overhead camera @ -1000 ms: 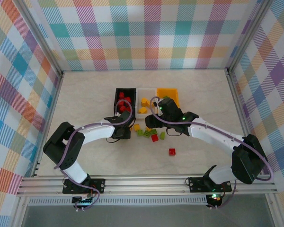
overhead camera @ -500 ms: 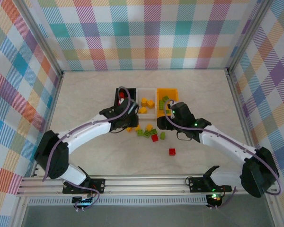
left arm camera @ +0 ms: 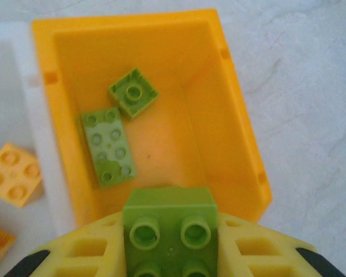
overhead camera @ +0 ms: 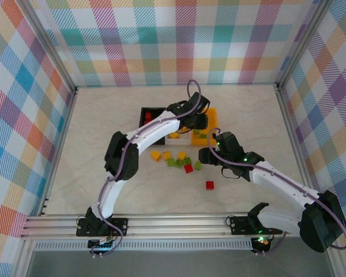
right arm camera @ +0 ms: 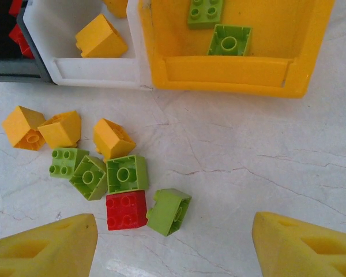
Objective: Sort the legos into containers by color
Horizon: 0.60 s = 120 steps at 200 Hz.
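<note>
My left gripper [left arm camera: 170, 245] is shut on a lime green lego [left arm camera: 169, 228] and holds it above the near end of the orange-yellow container [left arm camera: 241, 124], where two green legos [left arm camera: 108, 145] lie. From above, the left gripper [overhead camera: 197, 120] hangs over that bin [overhead camera: 213, 117]. My right gripper [right arm camera: 173, 245] is open above the table, just in front of a loose pile: yellow legos [right arm camera: 60, 128], green ones [right arm camera: 127, 173], a red one [right arm camera: 127, 209] and a tipped green one [right arm camera: 169, 211]. The white container [right arm camera: 98, 74] holds yellow legos; the black container [overhead camera: 146, 113] holds red ones.
A lone red lego [overhead camera: 209, 185] lies on the table nearer the arm bases. The left arm stretches across the black and white bins and hides part of them. Checked walls close the table on three sides.
The left arm has swung from the loose pile back and to the right, carrying the green lego over the orange-yellow bin. The right arm has drawn back from the bins toward the near right.
</note>
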Tool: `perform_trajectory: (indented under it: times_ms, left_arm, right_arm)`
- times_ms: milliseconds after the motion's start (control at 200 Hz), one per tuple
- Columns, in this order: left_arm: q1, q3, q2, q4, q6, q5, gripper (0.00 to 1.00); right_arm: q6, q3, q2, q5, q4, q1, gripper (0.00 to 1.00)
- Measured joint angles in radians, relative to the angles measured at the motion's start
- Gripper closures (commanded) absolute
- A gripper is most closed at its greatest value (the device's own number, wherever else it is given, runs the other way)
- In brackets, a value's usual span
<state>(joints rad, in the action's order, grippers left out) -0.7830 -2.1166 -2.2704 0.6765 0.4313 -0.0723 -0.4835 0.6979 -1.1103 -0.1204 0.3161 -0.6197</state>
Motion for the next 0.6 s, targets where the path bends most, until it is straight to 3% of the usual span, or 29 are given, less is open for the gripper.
perform_trajectory:
  times_ms: [215, 475, 600]
  left_arm:
    - [0.000, -0.163, -0.123, 0.105, -0.009, 0.002, 0.39]
    - [-0.004, -0.161, -0.115, 0.137, -0.006, -0.008, 0.31]
    - [-0.005, -0.028, -0.008, 0.104, -0.005, -0.019, 0.26]
  right_arm:
    - [-0.002, -0.003, 0.016, 0.000, 0.003, 0.005, 0.25]
    - [-0.003, -0.003, 0.021, 0.001, 0.018, 0.011, 0.25]
    - [0.000, -0.003, 0.014, 0.012, 0.018, 0.011, 0.31]
